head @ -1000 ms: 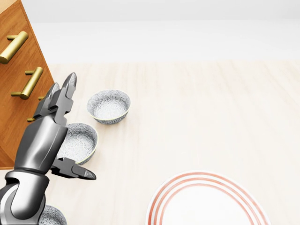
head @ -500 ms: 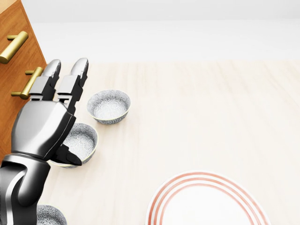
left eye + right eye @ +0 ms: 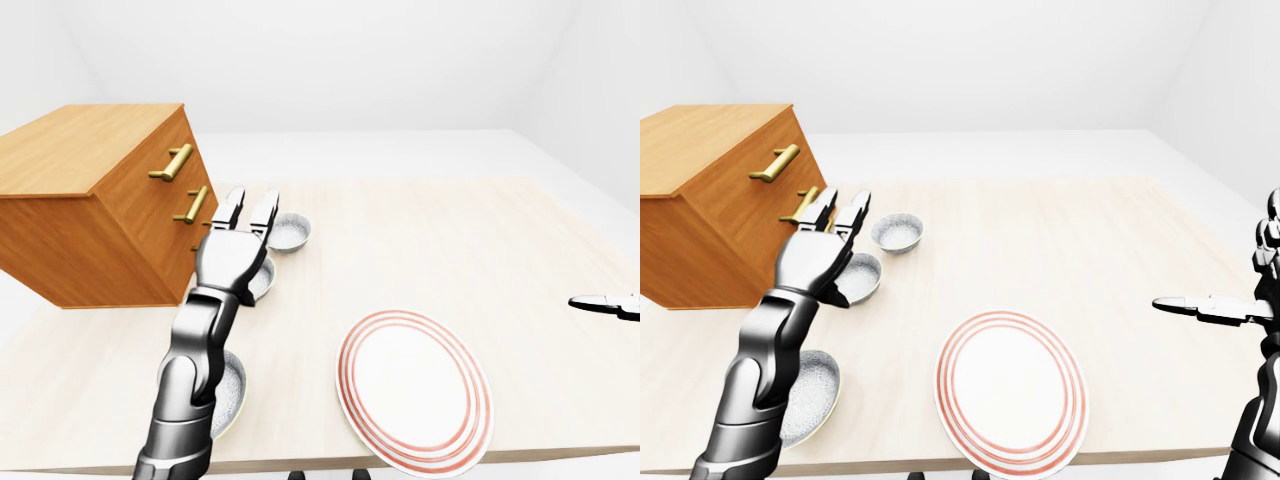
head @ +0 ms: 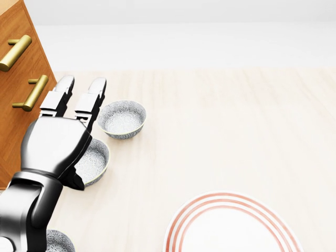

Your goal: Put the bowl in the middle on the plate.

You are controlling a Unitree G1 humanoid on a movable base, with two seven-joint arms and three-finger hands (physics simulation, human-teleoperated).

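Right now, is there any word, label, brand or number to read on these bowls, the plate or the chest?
No text in any view.
The top bowl, middle bowl and bottom bowl of the head view bear only a grey pattern; the plate only red rings; the chest only brass handles.

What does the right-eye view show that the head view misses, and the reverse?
Right-eye only: the right hand, open, at the right edge; the whole plate; the whole near bowl; the chest top. Head only: nothing new, just a closer look into the middle bowl. Both: the open left hand overlapping the middle bowl, the far bowl, the brass handles.
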